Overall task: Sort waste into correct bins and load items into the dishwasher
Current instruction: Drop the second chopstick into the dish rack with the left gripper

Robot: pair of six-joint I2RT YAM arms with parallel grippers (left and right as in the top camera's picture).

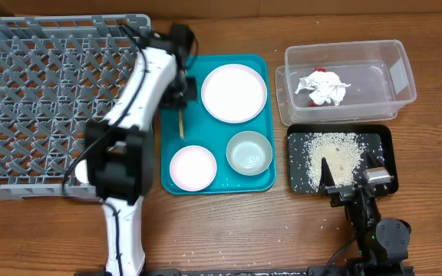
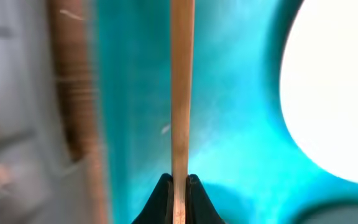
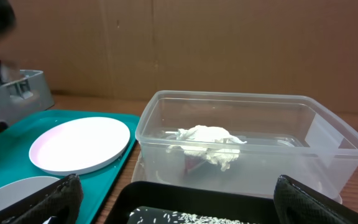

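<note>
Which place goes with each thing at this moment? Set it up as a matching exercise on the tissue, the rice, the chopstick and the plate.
Things:
1. tissue
2. rice
3. chopstick
4. plate

Places:
A. on the teal tray
B. in the clear tub
C. pinched in the left gripper
D. on the black tray

Pairs: 1-B, 2-D, 3-C, 4-A
</note>
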